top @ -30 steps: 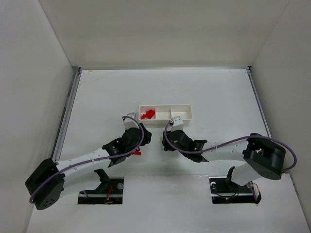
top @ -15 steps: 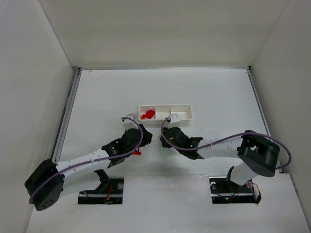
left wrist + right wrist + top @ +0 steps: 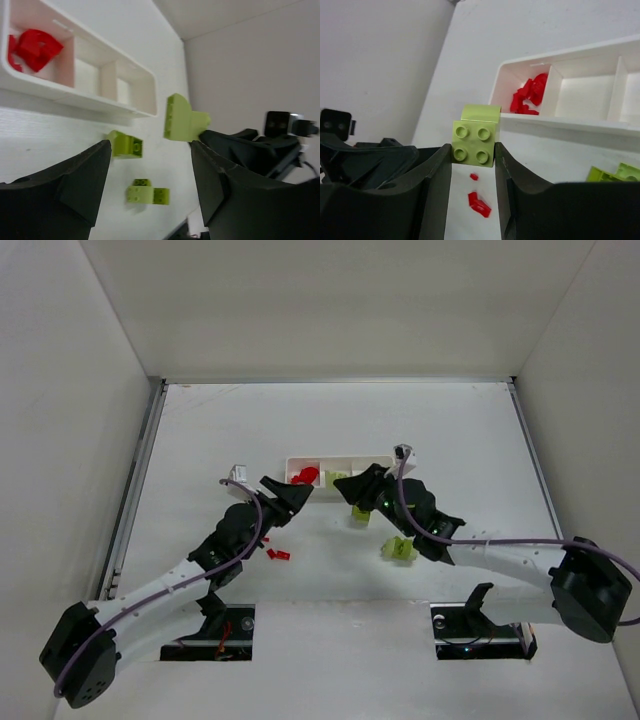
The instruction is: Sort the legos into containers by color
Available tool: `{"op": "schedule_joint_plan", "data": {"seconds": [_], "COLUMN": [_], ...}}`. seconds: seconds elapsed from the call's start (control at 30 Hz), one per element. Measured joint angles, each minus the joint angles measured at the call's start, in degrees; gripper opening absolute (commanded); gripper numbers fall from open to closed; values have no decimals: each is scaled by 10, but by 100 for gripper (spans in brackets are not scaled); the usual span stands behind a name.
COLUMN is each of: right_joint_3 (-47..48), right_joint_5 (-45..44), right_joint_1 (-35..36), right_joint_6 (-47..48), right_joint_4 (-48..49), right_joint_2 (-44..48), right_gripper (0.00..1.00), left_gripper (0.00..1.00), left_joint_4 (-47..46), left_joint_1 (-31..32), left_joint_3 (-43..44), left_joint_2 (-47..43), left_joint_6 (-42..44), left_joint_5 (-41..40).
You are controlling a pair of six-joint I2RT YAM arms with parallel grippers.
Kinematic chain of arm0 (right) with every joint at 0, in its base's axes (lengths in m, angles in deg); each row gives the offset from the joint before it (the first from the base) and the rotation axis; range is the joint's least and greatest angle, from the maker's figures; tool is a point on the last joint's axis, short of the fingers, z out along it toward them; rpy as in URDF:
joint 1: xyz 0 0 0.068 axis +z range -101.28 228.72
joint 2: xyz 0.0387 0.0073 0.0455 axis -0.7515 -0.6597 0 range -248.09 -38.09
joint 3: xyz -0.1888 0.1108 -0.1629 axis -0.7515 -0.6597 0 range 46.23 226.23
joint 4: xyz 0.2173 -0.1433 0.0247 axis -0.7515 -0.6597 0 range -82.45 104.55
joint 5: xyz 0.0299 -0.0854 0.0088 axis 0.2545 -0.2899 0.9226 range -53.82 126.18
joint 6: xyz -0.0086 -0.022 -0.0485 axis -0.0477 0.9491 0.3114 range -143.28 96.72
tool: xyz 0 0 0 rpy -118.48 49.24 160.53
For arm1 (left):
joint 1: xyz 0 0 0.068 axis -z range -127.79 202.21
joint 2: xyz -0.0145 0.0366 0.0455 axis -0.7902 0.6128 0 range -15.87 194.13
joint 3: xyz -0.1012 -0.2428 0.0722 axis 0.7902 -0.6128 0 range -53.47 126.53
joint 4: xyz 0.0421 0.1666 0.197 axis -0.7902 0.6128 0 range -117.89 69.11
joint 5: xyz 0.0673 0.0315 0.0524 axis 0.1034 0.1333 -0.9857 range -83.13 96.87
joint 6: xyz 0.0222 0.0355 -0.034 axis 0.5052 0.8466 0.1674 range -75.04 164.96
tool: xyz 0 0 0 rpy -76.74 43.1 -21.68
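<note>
Right fingers [image 3: 435, 190] clamp a green brick [image 3: 475, 142] just off the tray's [image 3: 580, 125] near wall, red bricks [image 3: 527, 95] piled in its end compartment, left fingers [image 3: 75, 185] spread wide and empty, loose greens [image 3: 125, 145] on the worktop [image 3: 450, 430].

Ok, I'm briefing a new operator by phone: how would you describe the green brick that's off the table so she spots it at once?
Find the long white tray in the middle of the table. At its near wall, the right end effector grips a yellow-green brick. Unlike the two loose green bricks lying on the table, it hangs clamped in the air.
</note>
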Motion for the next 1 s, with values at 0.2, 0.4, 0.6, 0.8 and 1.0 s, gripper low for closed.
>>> {"op": "schedule_joint_plan", "data": {"seconds": [0.2,0.4,0.6,0.8,1.0], "right_joint_3": [-5,-9,-21,-25,-33], "right_joint_5": [76,121,149,160,161], "right_joint_1": [-16,-19,-22,-23,-25], "right_joint_6": [-77,-138,-192,-244,-278], "right_joint_4": [83,168,231,298,345], "right_joint_2": [-30,-58,-105,-140,-160], "right_gripper": [28,28,28,28,28], "left_gripper": [62,57,51,43,40], "left_joint_4": [-101,-147,-184,-216,-222], "left_joint_1": [-3,-9,-15,-15,-16], "left_joint_3": [-24,-29,-29,-31,-35], "left_joint_2": [7,33,52,69,64], "left_joint_6": [-58,-92,-109,-122,-129], "left_joint_5": [12,19,21,14,5]}}
